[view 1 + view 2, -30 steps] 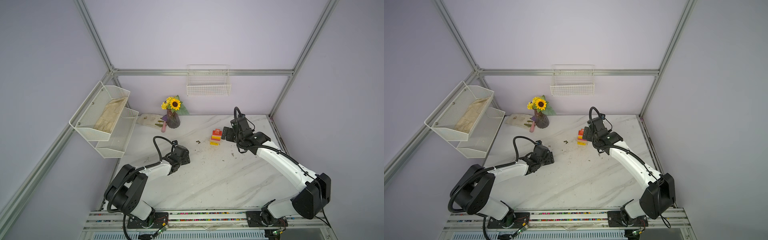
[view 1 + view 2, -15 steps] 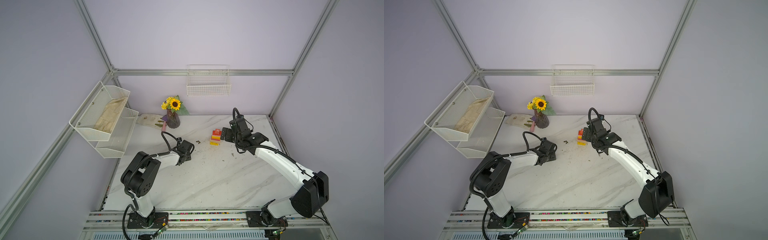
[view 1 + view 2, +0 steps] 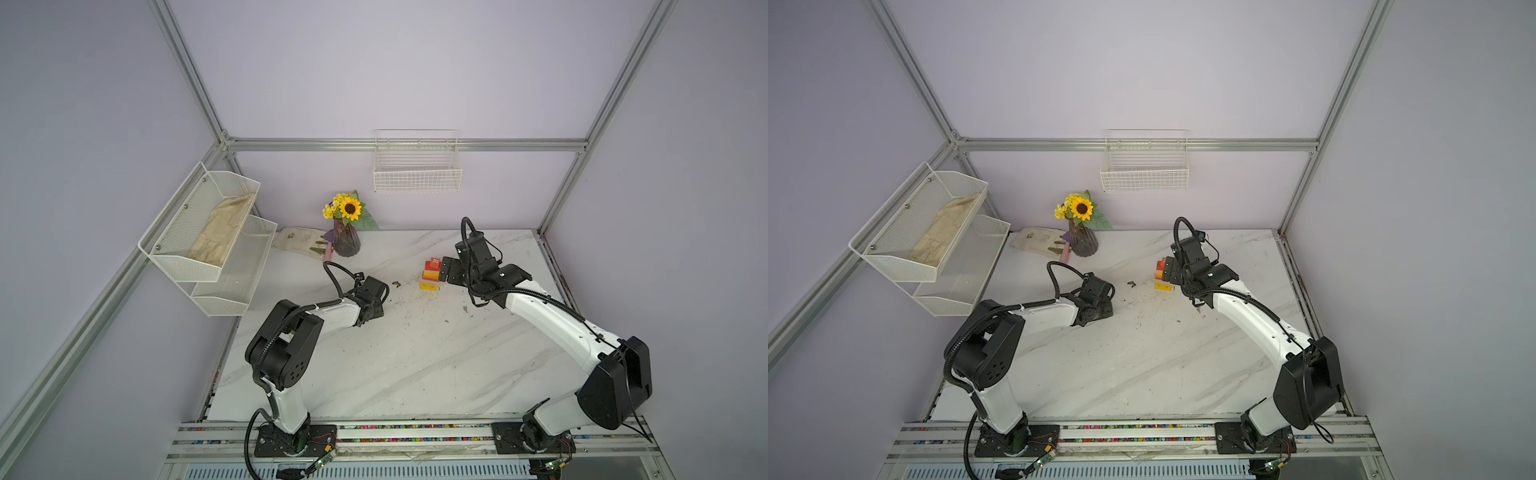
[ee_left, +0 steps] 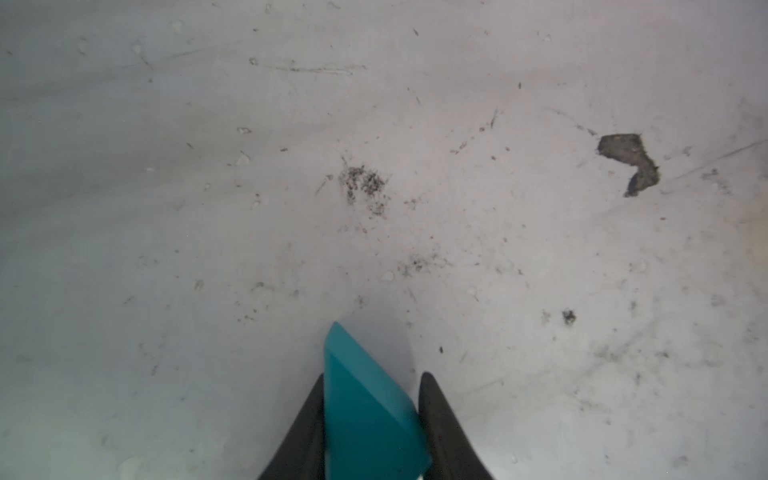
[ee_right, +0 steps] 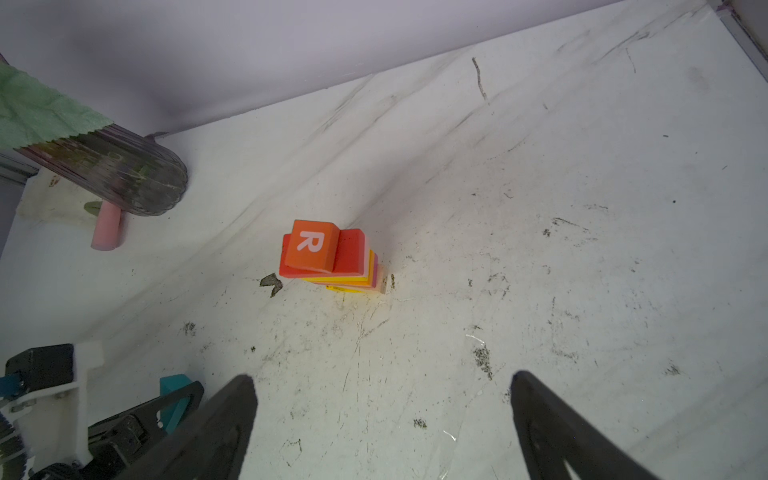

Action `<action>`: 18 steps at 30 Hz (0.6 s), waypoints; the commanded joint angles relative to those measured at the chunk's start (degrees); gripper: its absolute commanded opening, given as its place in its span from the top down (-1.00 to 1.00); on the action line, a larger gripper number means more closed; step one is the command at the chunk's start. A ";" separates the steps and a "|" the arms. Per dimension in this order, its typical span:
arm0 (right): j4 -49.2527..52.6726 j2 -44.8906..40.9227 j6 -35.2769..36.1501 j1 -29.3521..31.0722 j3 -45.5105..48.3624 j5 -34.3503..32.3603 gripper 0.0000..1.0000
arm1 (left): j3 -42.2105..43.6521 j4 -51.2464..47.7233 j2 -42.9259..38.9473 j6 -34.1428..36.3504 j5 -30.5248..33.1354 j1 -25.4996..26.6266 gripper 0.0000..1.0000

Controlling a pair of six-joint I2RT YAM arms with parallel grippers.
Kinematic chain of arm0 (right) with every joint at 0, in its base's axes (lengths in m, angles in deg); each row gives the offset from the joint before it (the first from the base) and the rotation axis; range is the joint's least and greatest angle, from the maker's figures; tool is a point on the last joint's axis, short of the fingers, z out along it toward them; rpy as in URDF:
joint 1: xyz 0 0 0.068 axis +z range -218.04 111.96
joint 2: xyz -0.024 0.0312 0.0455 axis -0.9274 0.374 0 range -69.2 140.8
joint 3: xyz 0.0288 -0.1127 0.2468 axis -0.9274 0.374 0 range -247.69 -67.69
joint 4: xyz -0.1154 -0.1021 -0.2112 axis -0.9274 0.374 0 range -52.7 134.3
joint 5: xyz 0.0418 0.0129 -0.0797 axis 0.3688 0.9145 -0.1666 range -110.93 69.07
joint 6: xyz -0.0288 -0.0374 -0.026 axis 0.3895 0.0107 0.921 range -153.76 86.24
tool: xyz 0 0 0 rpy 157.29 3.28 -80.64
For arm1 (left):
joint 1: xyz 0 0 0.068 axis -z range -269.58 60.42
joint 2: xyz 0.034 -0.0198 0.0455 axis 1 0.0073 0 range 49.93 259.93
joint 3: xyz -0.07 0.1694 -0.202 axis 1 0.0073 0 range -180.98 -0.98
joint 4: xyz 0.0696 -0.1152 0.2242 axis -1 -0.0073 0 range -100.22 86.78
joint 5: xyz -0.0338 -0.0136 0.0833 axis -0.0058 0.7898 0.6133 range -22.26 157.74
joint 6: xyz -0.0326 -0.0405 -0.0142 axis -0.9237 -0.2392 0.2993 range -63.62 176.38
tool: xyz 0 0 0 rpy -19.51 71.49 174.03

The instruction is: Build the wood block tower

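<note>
Two Grippers, One Wedge: Carrying the Teal Block to the Tower

We find the left gripper point(image 4: 372, 375) low over the marble tabletop point(image 3: 415, 365). Its jaws are narrow, with both fingers against the sides of the teal triangular block point(image 4: 365, 409). We cannot tell whether the block is clear of the table. In both top views the tower point(image 3: 431, 275) stands at 2 o'clock from that gripper, well apart from it. The orange R cube point(image 5: 311, 245) is on top, sitting toward one end of the red slab point(image 5: 351, 253) rather than centred. The right gripper point(image 5: 382, 376) hovers just beside the tower at its 3 o'clock, jaws wide and empty.

We recommend:
1. Check that the grip is square before lifting, because sloped faces may slip from flat fingers.
2. Lift straight up above the R cube, then travel toward 2 o'clock.
3. Descend slowly, flat face down, centred on the cube.
4. Hold the right gripper clear. The tower looks unevenly stacked, and a nudge could topple it.
</note>
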 commanded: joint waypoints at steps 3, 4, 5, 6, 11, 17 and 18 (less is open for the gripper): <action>-0.50 -0.98 -0.39 0.29 0.36 0.16 -0.95 | -0.30 11.47 -0.58 -0.55 -18.37 -2.61 0.44; -0.50 -1.07 -0.39 0.29 0.30 0.09 -0.95 | 1.36 15.23 -0.53 -0.82 -23.74 -3.43 0.44; -0.50 -1.07 -0.39 0.29 0.36 0.11 -0.95 | 3.35 19.73 -0.37 -1.97 -28.49 -4.37 0.44; -0.50 -1.07 -0.39 0.29 0.39 0.08 -0.95 | 5.14 23.77 0.12 -3.34 -32.26 -5.04 0.44; -1.58 -0.82 -0.56 0.29 1.28 0.42 -0.95 | 10.20 34.95 3.33 -8.79 -40.03 -6.54 0.45; -2.16 0.18 -0.87 0.29 1.36 1.22 -0.95 | 13.77 37.70 2.90 -10.81 -38.25 -6.80 0.33; -2.32 0.07 -0.87 0.38 1.50 1.38 -0.95 | 14.47 39.01 2.92 -11.39 -38.60 -6.89 0.32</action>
